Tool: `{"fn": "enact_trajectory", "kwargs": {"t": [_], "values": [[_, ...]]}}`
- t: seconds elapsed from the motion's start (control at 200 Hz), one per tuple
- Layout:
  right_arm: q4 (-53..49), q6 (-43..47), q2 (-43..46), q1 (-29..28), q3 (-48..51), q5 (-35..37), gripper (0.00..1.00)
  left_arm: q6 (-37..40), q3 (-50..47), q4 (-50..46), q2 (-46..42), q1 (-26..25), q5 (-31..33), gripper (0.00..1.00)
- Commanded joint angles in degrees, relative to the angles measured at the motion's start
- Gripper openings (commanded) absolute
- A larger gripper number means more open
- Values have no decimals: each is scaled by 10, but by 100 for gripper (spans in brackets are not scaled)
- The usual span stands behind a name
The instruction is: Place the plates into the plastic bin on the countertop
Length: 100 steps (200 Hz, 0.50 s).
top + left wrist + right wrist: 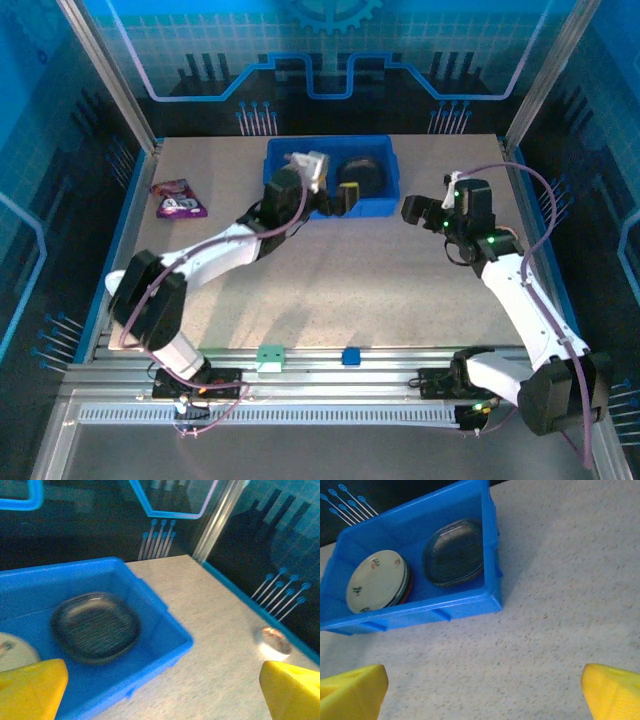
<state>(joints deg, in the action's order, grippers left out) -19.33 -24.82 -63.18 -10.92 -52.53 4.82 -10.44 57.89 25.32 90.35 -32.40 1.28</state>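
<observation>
Here, blue bin [420,611] holds grey plate [454,552] beside floral plate [376,580]; left tool [162,682], right tool [482,685] spread apart, empty

From above, my left arm [285,190] hides the left half of the shallow bright-blue plastic bin [378,206] from me.

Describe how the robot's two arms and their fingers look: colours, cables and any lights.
The left arm and the right arm have white tubular links joined by bulky black joints. A thin purplish-grey cable loops along each. Small green lights glow near the right wrist. The left fingers and the right fingers are bright yellow wedge-shaped blocks.
</observation>
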Motion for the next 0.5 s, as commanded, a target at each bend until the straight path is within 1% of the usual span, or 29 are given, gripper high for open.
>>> {"fn": "enact_trajectory", "kwargs": {"t": [0.0,0.115,0.175,0.25,0.29,0.34,0.39,0.495], "values": [[85,99,25,-26,54,138,100,84,-82,95,-84,15,85,99],[180,179,38,-36,114,189,100,106,-149,54,-158,29,131,99],[221,206,27,-34,137,214,100,125,-182,48,-184,36,157,99],[282,224,3,-28,164,230,100,118,-219,49,-208,52,189,99],[325,229,-15,-22,184,229,100,109,-236,49,-219,62,196,99],[415,238,-42,-15,216,226,100,104,-255,48,-230,74,206,99],[482,247,-80,-11,244,223,100,109,-272,45,-239,86,217,99],[641,266,-173,-10,294,230,100,136,-299,24,-258,108,269,99]]}}
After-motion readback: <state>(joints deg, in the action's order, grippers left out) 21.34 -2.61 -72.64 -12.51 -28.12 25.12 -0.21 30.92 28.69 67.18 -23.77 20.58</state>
